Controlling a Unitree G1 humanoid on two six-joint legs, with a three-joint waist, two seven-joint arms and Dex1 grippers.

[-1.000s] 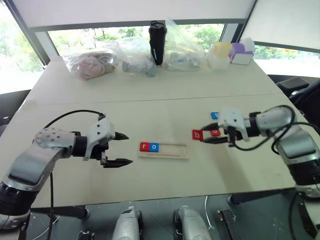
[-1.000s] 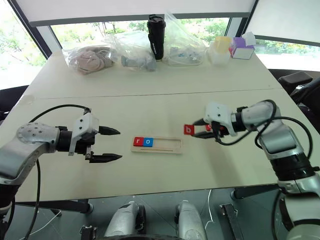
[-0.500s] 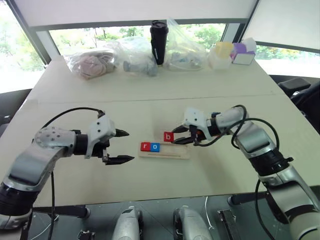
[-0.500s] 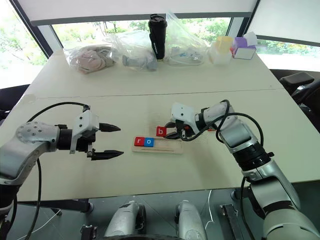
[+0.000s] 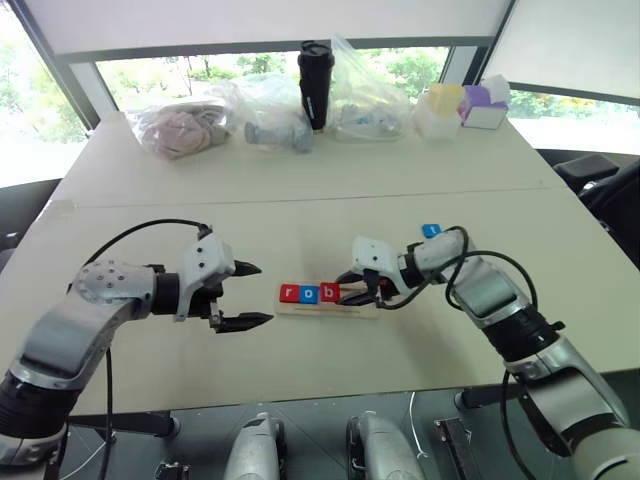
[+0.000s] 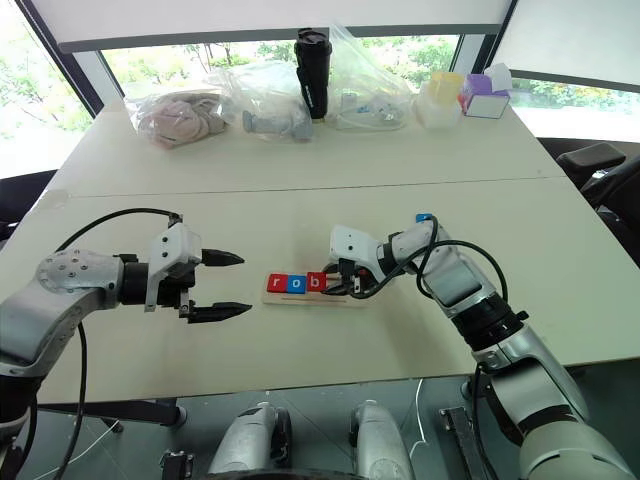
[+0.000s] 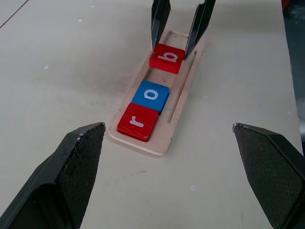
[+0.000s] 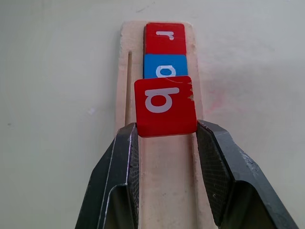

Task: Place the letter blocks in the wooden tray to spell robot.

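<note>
Red b block (image 8: 165, 106) has swung across into the wooden tray (image 7: 179, 110) beside r, o — right claw (image 5: 362, 288) still pinching it, left claw (image 5: 247, 296) wide open.

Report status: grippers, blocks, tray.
Right gripper shut on red b block, over wooden tray beside r, o. Left gripper open, idle. Nothing obstructing.

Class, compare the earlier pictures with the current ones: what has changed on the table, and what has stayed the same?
The right tool, shut on the red b tile, carried it leftward and down from the table's right side to the tray, where it now sits beside the blue o. It has not let go. The r, the o, the tray and the open left tool stayed put.
</note>
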